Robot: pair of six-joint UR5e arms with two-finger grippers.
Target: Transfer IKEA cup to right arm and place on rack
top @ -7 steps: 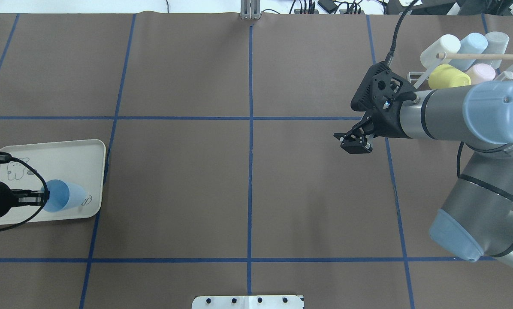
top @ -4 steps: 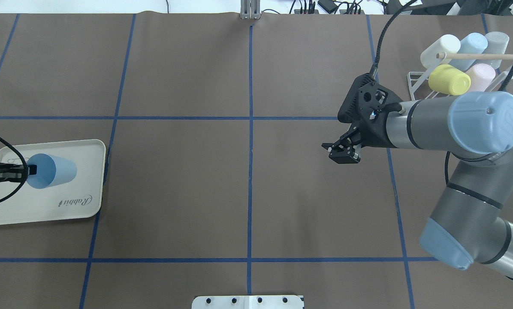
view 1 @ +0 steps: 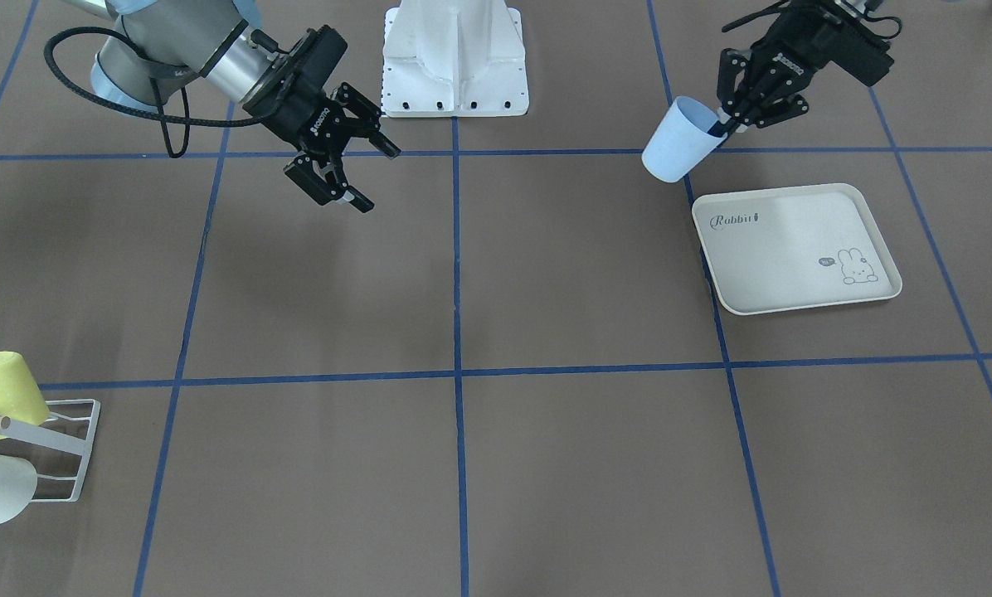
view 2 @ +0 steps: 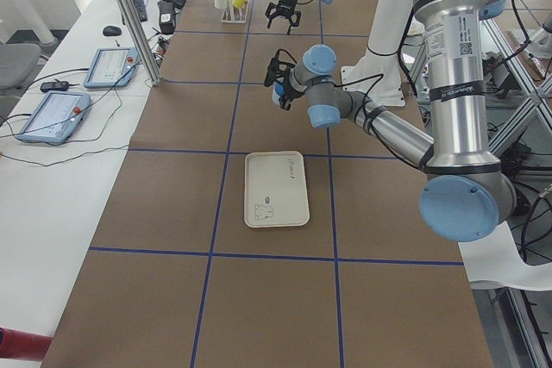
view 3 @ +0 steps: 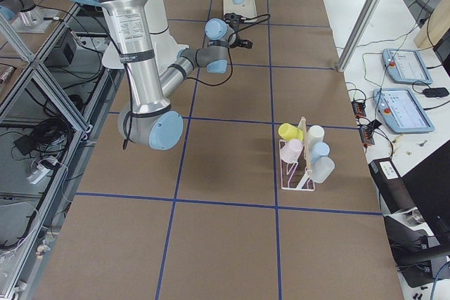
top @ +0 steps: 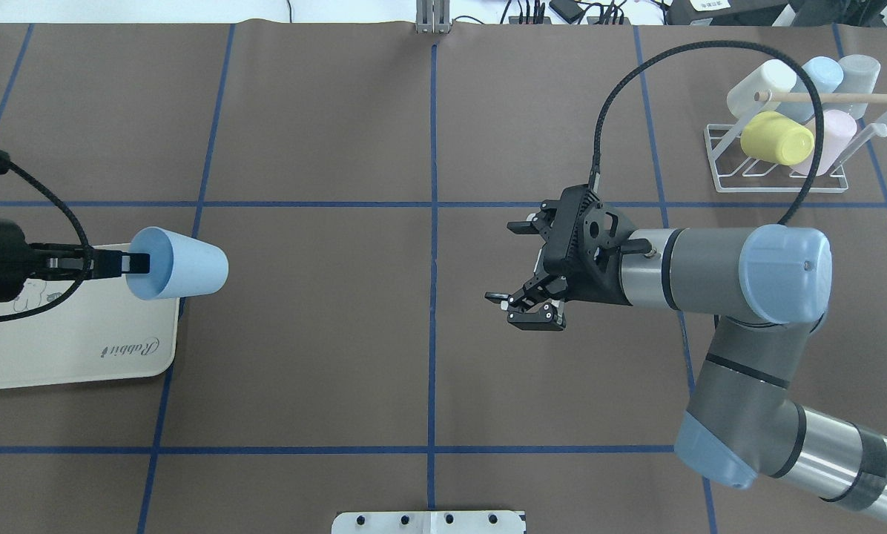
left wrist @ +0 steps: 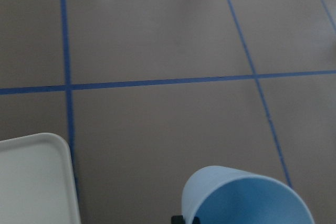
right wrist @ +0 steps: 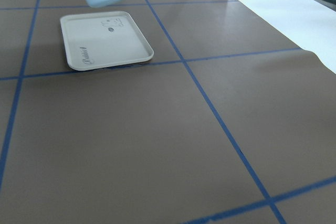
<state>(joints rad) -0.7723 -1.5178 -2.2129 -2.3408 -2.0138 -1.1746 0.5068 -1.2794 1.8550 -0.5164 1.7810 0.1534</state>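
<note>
Evidently the left claw (top: 133,263), clamped on the rim of the blue cup (top: 184,265) at the frame's left, points its base toward the right claw (top: 514,268), spread wide near centre to receive it.

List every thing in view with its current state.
blue cup: lifted, tipped sideways, pinched at the rim.
left hand: shut on the blue cup.
right hand: open, empty, above mid-table.
tray: flat on the table.
rack: standing, five cups on it.
</note>
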